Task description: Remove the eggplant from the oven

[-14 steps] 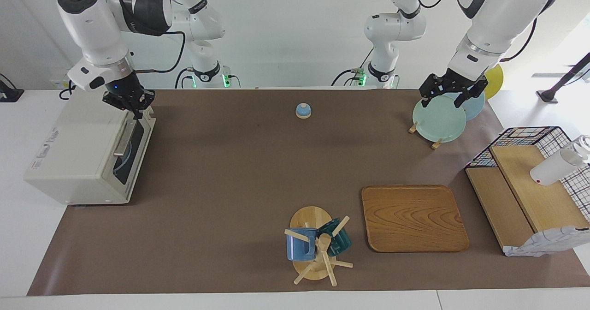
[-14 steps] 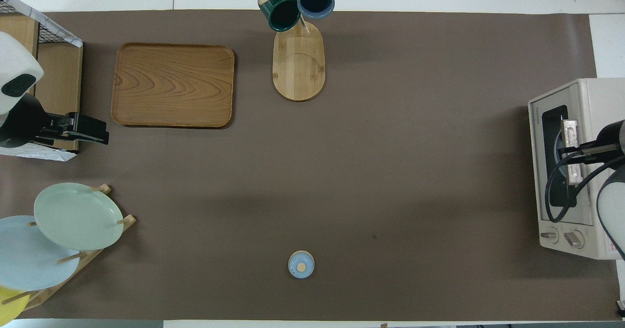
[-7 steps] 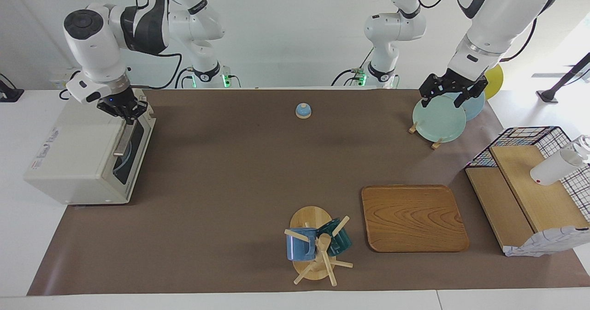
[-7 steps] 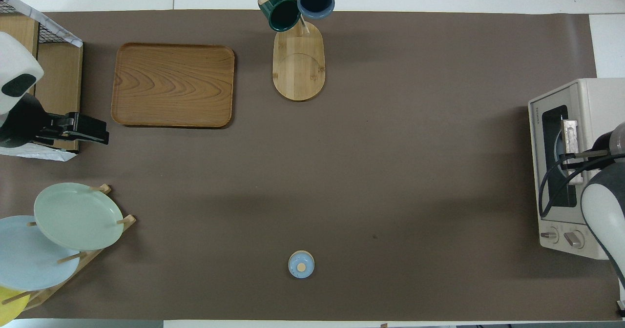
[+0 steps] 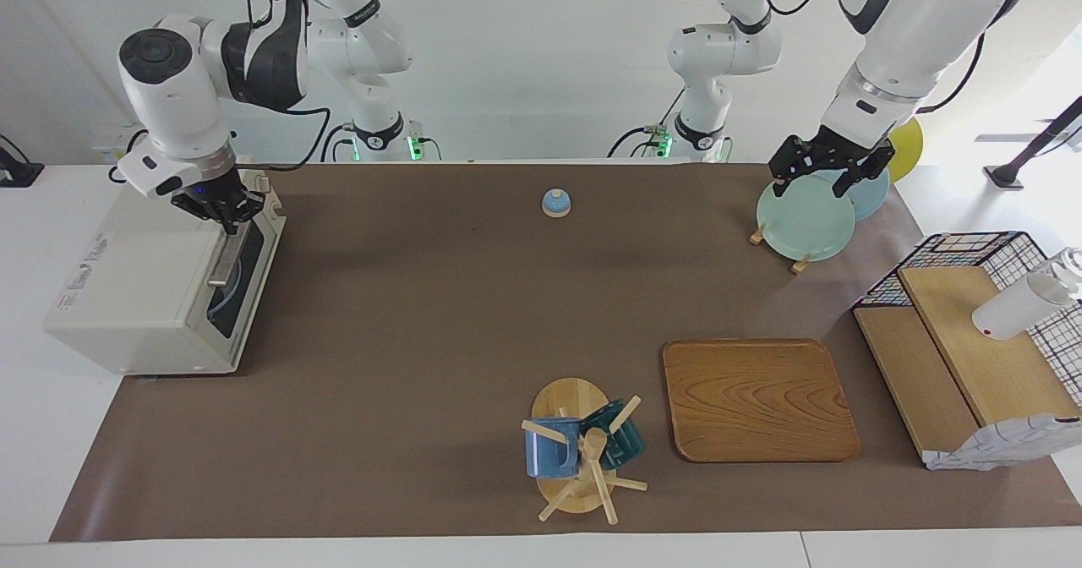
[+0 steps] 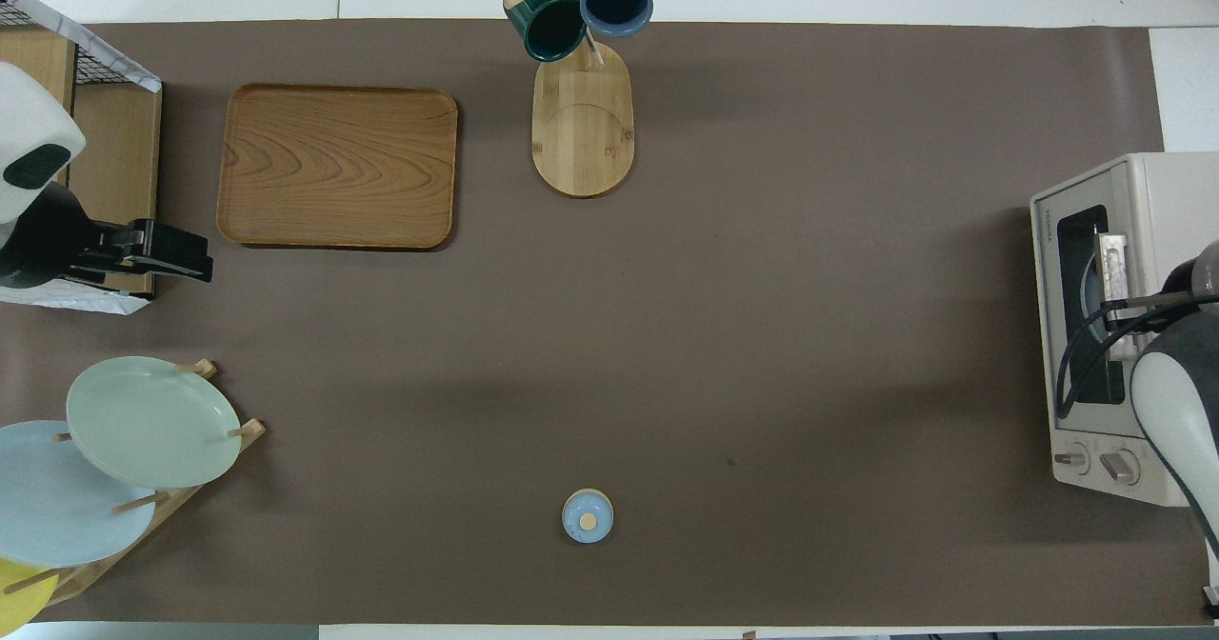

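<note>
Right gripper down at the top edge of the oven door, jaws fully closed, tips at the silver handle; contact with the handle not clear enough to call. Oven at the right arm's end of the bench, door up and shut, dark glass facing the middle of the bench. Eggplant not visible in either view; only a pale rounded shape behind the glass. Left gripper hanging a little beyond the rack of plates in the corner near the left arm's base, jaws spread wide, holding nothing. Wire basket along the left arm's end edge, wooden tray beside it, mug tree near the middle of the edge farthest from the robots. Small blue bell close to the robots' edge, about midway along.
</note>
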Controlling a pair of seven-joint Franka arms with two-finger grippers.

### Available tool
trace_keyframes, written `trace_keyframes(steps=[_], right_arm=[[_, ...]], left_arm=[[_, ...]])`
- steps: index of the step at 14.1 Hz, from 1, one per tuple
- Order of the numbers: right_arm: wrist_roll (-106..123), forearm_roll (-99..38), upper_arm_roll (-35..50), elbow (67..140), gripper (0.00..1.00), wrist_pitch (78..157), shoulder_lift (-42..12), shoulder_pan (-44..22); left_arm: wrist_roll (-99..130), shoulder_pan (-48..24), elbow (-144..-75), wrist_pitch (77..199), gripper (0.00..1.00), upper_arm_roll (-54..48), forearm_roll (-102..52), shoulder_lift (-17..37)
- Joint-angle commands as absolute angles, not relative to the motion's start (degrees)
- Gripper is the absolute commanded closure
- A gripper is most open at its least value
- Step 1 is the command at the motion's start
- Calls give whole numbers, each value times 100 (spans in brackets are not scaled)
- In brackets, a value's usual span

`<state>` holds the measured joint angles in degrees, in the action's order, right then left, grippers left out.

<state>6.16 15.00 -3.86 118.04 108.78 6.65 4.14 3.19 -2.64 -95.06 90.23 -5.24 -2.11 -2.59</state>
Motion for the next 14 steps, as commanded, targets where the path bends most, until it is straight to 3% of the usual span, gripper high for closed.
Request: trace_keyframes(steps=[1,9,14], right_arm=[[851,1643,-360,11892,100,11092,659,518],[835,1609,-352,12198,100,11494,598,615],[492,1556,-343,12393,100,11830,370,255]], left_arm=[[264,-246,-9466,8921,0,-510,-272,-316],[255,-246,-9466,8921,0,-510,-272,-316],[264,-246,-9466,8921,0,-510,-272,-316]])
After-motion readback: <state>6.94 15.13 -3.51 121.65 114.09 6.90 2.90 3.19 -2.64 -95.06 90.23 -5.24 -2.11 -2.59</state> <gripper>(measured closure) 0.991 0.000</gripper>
